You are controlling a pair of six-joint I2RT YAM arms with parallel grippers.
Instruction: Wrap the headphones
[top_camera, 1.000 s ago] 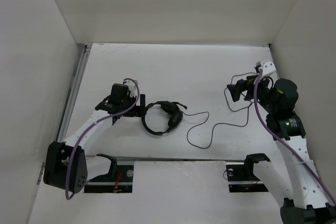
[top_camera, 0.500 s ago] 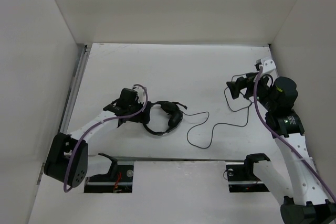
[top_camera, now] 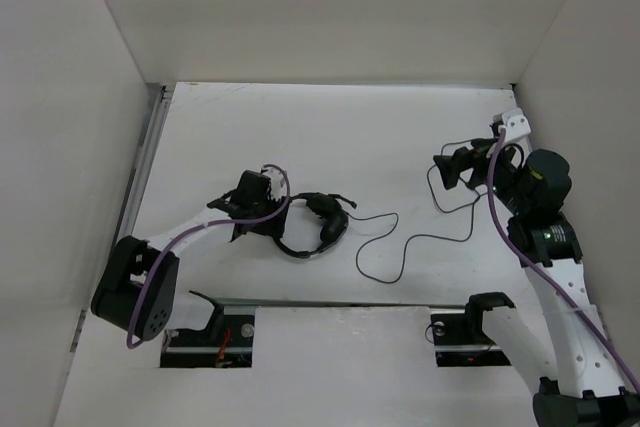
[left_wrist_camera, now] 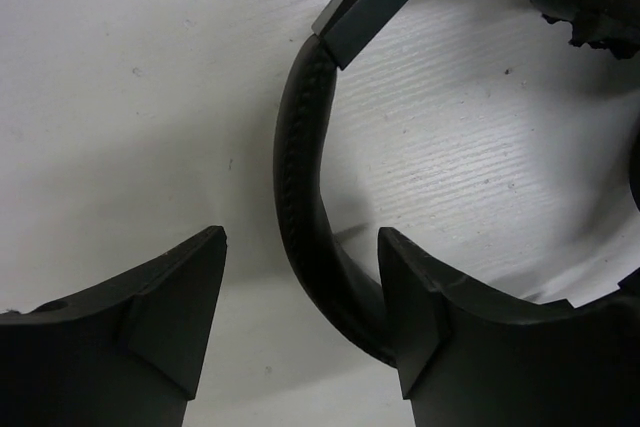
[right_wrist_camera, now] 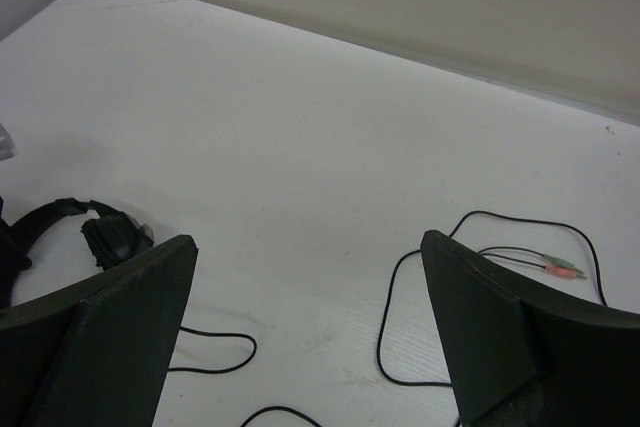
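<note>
Where the headphones lie: flat on the desk, left of centre and nearer the near edge than the far one.
Ear cups: bunched together on the right side of the hoop. We can't separate the mic boom from them in the top view.
Headband: the padded arc curves round on the left side, toward the left arm. In the left wrist view it runs down between the two fingers.
Cord: unwrapped. It leaves the ear cups and snakes in loose loops over the desk toward the right edge.
Plugs: two, one pink-tipped and one green-tipped, side by side on the desk near the right edge.
Left gripper: jaws spread, low on the desk, straddling the headband. The band sits hard against the right-hand finger with a clear gap to the other one, so we see no clamp on it.
Right gripper: jaws wide apart and holding nothing. It hangs above the desk by the right edge, pointing left across the cord loops, well apart from the headphones.
</note>
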